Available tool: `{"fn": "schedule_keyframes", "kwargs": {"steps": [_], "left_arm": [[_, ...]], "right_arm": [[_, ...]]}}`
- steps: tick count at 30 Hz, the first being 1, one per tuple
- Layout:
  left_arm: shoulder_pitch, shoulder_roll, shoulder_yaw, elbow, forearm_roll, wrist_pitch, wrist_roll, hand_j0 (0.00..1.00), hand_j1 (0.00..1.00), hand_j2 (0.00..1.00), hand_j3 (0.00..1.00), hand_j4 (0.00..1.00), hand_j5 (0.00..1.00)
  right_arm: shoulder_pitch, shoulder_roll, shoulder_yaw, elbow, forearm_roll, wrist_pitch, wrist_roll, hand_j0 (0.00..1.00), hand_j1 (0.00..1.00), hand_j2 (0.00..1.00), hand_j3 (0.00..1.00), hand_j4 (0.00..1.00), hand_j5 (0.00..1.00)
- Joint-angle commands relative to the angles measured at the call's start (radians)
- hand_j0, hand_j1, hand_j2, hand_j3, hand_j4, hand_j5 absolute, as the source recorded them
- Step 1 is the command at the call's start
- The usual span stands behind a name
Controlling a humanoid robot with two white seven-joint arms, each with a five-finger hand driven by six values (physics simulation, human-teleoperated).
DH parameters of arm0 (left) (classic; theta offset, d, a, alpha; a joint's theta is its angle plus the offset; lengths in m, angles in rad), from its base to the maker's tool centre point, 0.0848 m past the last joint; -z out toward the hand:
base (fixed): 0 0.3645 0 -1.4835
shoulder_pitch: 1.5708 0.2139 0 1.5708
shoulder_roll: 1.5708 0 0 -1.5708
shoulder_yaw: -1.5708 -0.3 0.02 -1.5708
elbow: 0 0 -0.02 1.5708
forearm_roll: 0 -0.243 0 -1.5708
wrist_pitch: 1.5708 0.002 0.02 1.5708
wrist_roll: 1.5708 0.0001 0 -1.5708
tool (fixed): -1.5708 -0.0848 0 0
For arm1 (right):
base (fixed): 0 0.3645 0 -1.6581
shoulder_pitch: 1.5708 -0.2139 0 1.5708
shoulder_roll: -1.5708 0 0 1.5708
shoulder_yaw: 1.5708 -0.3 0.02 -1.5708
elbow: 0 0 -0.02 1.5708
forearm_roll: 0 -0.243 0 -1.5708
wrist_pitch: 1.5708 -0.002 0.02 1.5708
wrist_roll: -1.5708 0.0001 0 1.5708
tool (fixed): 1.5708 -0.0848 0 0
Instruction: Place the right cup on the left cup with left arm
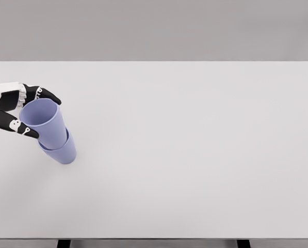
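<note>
Two lilac cups stand near the table's left edge, one nested in the other. The upper cup (44,121) sits tilted inside the lower cup (62,153), its open mouth facing up and to the left. My left hand (47,118) reaches in from the left edge. Its black fingers (46,95) lie against the upper cup's rim on the far side, and the thumb (20,127) presses its near side, so the hand is shut on that cup. The right arm does not show.
The white table (195,144) fills most of the view, with its front edge along the bottom and a grey wall behind the far edge.
</note>
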Motion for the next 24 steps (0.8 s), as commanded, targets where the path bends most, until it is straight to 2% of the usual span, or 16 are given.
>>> {"fn": "schedule_keyframes", "kwargs": {"steps": [1,24], "left_arm": [[0.0,0.002,0.002,0.001,0.006,0.0,-0.001,0.71,0.71,0.71,0.71,0.71,0.71],[0.003,-0.025,0.003,0.036,-0.014,0.0,-0.001,0.71,0.71,0.71,0.71,0.71,0.71]], "right_arm": [[0.0,0.0,0.0,0.0,0.0,0.0,0.0,1.0,1.0,1.0,1.0,1.0,1.0],[0.0,0.0,0.0,0.0,0.0,0.0,0.0,1.0,1.0,1.0,1.0,1.0,1.0]]}}
